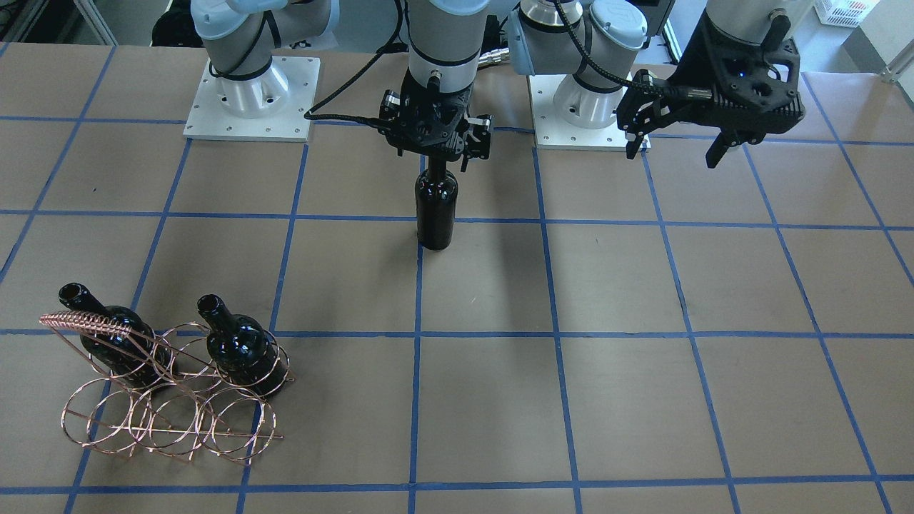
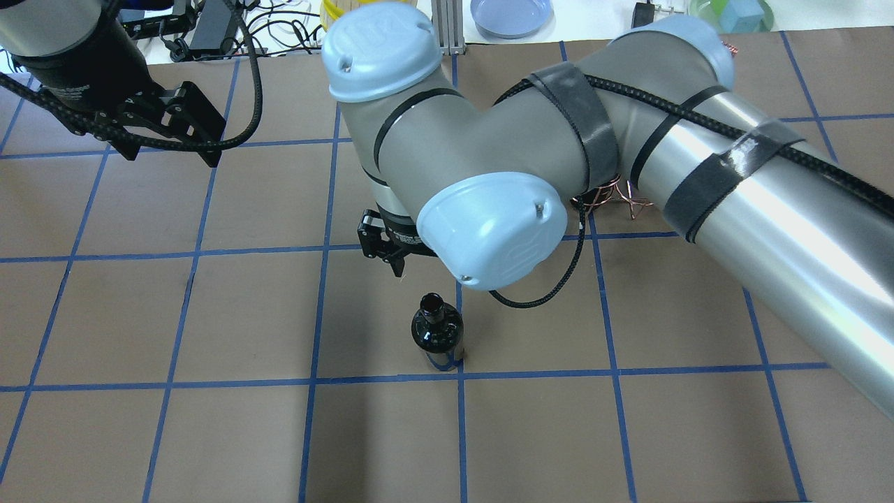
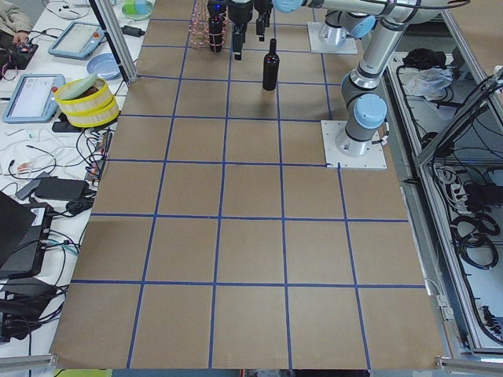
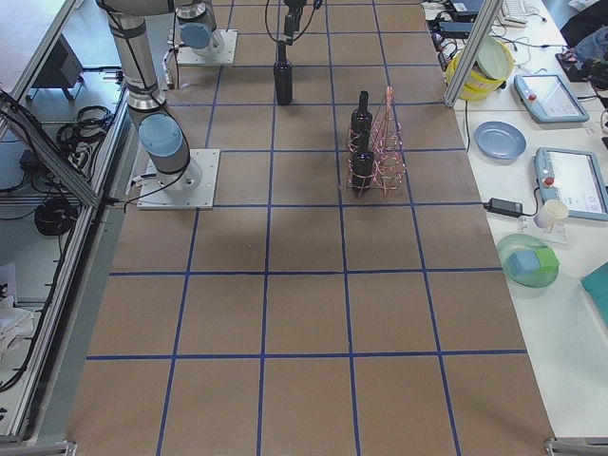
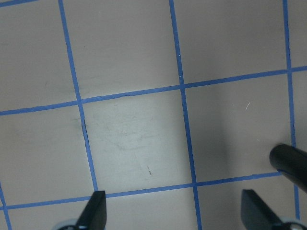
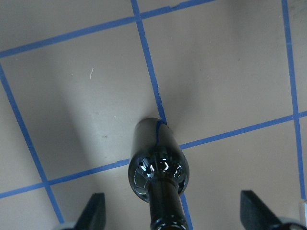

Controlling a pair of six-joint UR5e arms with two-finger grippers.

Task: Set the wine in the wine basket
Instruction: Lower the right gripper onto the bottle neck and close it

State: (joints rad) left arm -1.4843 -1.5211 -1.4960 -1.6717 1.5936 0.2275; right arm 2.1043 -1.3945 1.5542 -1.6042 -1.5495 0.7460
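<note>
Near-black glass wine bottle (image 1: 436,207) upright at centre of tabletop (image 1: 643,285), well apart from copper wire wine basket (image 1: 171,430). Right end effector (image 1: 437,158) spread wide, just beside neck — nothing gripped yet. Left end effector (image 1: 673,153) likewise spread, empty. Centre on neck, close below lip, lift vertically.

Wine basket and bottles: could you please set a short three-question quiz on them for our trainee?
1. True or false: the basket holds three bottles.
2. The upright bottle is: A in the basket; B below the right hand; C lying flat on the table.
3. Is the left hand open or shut?

Key: 1 false, it holds two; 2 B; 3 open, with nothing in it.
</note>
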